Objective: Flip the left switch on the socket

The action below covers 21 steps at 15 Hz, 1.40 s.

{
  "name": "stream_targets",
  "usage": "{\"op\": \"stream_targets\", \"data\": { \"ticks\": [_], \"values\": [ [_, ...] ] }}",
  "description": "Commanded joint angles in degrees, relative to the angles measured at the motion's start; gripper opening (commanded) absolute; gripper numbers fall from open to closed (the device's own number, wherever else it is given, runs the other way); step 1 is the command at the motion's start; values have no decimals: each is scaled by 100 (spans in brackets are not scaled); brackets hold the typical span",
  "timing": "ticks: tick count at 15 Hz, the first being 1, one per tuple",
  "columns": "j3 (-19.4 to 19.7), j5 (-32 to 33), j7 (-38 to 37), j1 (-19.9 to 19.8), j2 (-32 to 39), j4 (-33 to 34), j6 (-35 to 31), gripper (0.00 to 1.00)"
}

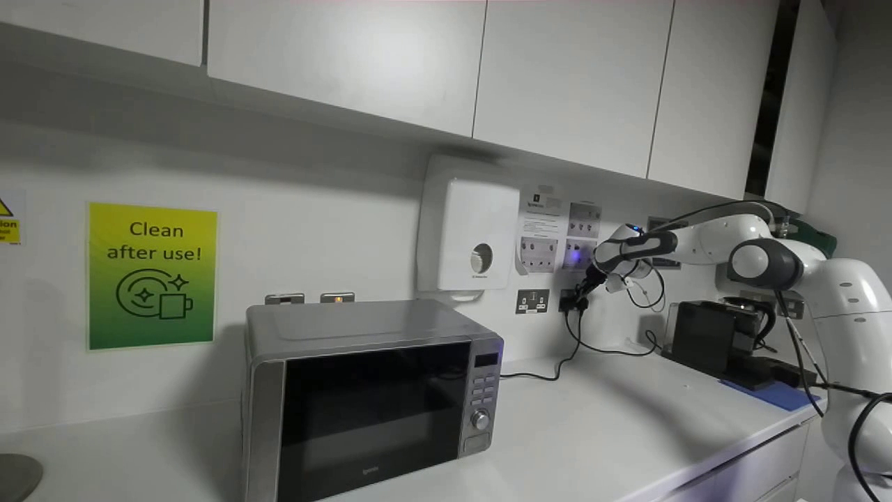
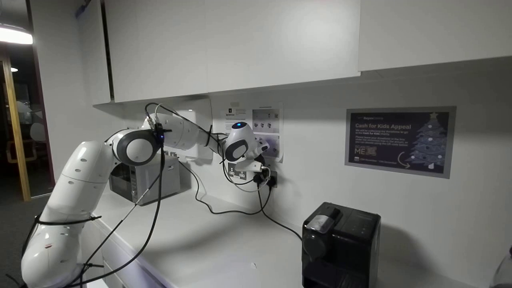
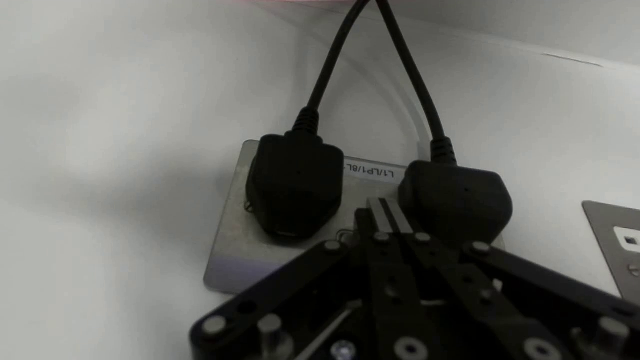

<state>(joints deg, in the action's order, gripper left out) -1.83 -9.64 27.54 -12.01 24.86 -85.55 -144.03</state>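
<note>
In the wrist view the metal socket (image 3: 235, 265) appears upside down, its printed label inverted. Two black plugs sit in it, one plug (image 3: 297, 187) on that view's left and another plug (image 3: 455, 200) on its right. Between them, over the plate, is my gripper (image 3: 384, 202), its fingers pressed together with nothing held. The tips are close beside the right-hand plug; whether they touch it or the plate I cannot tell. A small rounded outline shows by the fingers, but the left switch itself cannot be made out, probably hidden behind the gripper. In an exterior view my gripper (image 1: 582, 290) reaches the wall socket.
Black cables (image 3: 410, 65) hang from both plugs to the counter (image 2: 224, 240). Beside the socket is another outlet (image 1: 532, 301) with nothing plugged in. A microwave (image 1: 376, 411) and a black coffee machine (image 2: 340, 244) stand on the counter. Cupboards (image 1: 571, 84) overhang it, and a white dispenser (image 1: 481, 216) is wall-mounted.
</note>
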Motion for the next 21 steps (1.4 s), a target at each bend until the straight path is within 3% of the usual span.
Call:
{"op": "stream_targets", "data": {
  "ticks": [1,14,21],
  "values": [
    [124,231,-250,13,-218,-149,61,0],
    [479,354,-545,-1,-1145,-1108,167,0],
    [294,-84,-364,-1,-1019,-927,542,0]
  ]
}}
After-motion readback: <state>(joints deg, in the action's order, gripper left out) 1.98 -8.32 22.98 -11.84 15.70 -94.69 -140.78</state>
